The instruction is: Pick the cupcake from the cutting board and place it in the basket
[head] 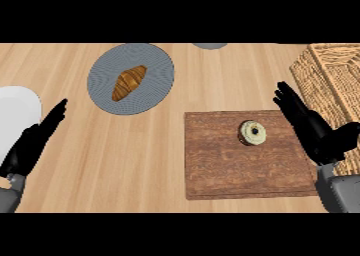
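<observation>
My right hand (312,127), fingers straight, hovers right of the cupcake (252,133) on the cutting board (227,170); light, soft-topped, I'd grip its sides.

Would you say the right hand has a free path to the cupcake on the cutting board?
Probably yes. The right hand is open just right of the cupcake, which sits alone on the cutting board with nothing between them.
</observation>
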You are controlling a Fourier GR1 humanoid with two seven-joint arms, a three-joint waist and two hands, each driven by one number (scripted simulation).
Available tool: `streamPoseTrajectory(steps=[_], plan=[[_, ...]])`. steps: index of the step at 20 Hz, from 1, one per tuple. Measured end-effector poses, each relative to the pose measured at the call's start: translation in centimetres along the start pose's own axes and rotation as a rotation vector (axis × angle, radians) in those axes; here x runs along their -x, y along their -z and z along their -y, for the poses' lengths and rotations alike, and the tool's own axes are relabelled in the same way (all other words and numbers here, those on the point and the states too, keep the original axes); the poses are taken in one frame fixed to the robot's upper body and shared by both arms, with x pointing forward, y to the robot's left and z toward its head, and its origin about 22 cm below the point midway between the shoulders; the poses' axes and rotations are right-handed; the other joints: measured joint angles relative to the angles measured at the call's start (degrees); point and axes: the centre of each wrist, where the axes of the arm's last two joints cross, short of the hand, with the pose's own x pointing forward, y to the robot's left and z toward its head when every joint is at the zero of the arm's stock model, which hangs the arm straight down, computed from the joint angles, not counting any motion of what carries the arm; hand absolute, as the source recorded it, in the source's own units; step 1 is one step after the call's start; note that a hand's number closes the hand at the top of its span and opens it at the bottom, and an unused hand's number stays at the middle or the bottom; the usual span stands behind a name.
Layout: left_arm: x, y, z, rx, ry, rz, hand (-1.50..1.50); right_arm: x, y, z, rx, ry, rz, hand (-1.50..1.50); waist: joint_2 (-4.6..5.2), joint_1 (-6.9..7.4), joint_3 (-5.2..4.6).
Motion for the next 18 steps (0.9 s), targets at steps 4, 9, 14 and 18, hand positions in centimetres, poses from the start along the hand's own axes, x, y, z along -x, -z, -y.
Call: streamPoseTrajectory(steps=[4, 9, 14, 18], plan=[[-1.2, -0.1, 1.8, -0.054, -0.134, 0.074, 0.0, -1.3, -0.6, 0.1, 0.14, -0.013, 0.05, 1.5, -1.42, -0.11, 0.32], [-3.4, -0.1, 5.0, -0.123, -0.362, 0.204, 0.0, -3.9, -0.8, -2.7, 0.198, -0.124, 0.216, -1.5, -2.25, 0.14, 0.34], [-4.2, -1.0, 7.2, -0.137, -0.461, 0.256, 0.0, -3.8, -0.1, -9.2, 0.348, -0.226, 0.203, -1.5, -2.18, 0.96, 0.31], [-4.1, -1.5, 7.7, -0.154, -0.484, 0.263, 0.0, -3.3, 0.3, -10.1, 0.533, -0.353, 0.104, -1.5, -2.41, 0.34, 0.11]])
